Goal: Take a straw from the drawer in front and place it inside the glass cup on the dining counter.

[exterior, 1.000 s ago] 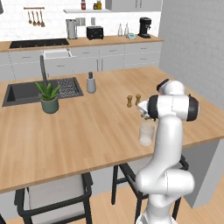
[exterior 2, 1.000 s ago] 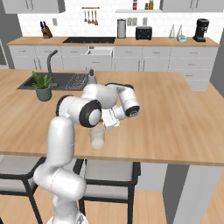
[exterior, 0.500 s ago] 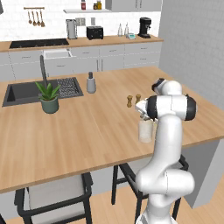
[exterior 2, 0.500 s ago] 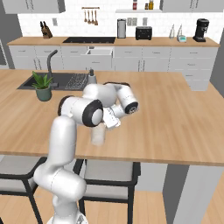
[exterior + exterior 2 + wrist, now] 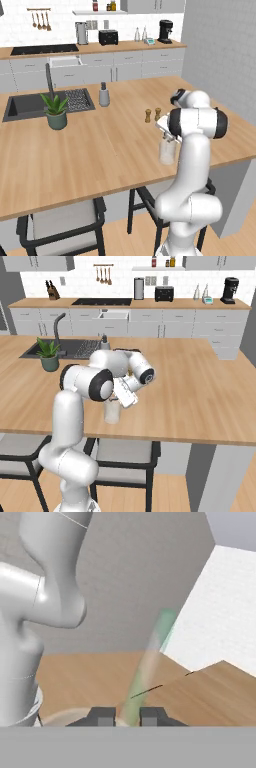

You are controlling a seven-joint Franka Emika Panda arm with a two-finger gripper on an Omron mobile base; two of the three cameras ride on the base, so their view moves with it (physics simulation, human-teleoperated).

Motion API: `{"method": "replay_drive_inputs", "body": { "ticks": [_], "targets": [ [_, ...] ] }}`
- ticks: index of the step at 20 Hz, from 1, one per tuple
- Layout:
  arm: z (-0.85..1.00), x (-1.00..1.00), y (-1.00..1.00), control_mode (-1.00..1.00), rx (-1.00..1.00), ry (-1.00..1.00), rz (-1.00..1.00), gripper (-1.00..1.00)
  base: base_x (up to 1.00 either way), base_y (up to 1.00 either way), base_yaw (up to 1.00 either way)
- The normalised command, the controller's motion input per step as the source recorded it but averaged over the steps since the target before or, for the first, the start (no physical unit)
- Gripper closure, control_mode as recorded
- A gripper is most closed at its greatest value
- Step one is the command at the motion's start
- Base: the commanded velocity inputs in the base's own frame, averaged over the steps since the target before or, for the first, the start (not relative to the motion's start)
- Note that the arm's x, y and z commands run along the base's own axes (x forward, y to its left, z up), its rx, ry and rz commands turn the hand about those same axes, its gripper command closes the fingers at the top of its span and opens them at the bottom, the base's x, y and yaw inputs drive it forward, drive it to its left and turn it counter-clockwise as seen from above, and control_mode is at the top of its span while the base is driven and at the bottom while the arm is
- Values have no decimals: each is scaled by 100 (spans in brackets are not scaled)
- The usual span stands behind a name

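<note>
Gripping one pale green straw [image 5: 145,672] in the hand [image 5: 128,716], one glass cup [image 5: 167,151] below, two shakers [image 5: 152,114] nearby

The glass cup [image 5: 167,151] stood near the front edge of the dining counter [image 5: 100,150], just below my gripper [image 5: 127,716]. The shakers [image 5: 152,114] sat behind it. The sink [image 5: 30,105] lay far left, a plant [image 5: 56,111] beside it.

Potted plant [image 5: 56,111], soap bottle [image 5: 104,95], two shakers [image 5: 152,114], toaster [image 5: 108,37], coffee maker [image 5: 165,31]
</note>
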Motion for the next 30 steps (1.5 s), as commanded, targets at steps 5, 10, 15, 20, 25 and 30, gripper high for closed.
{"method": "replay_drive_inputs", "body": {
  "ticks": [5, 10, 15, 20, 25, 30],
  "targets": [
    [0, -1, 1, -100, 0, -15, 6, 100, 0, 0, 0],
    [-2, -17, 0, -100, 0, -9, 2, 100, 0, 0, 0],
    [-6, -30, 0, -100, 0, -4, 0, 100, 0, 0, 0],
    [-1, -4, 0, -100, 0, 0, 0, 100, 0, 0, 0],
    [0, 1, 0, -100, 0, -1, 0, -100, 0, 0, 0],
    [0, 0, -2, -100, 0, -2, 0, -100, 0, 0, 0]
  ]
}}
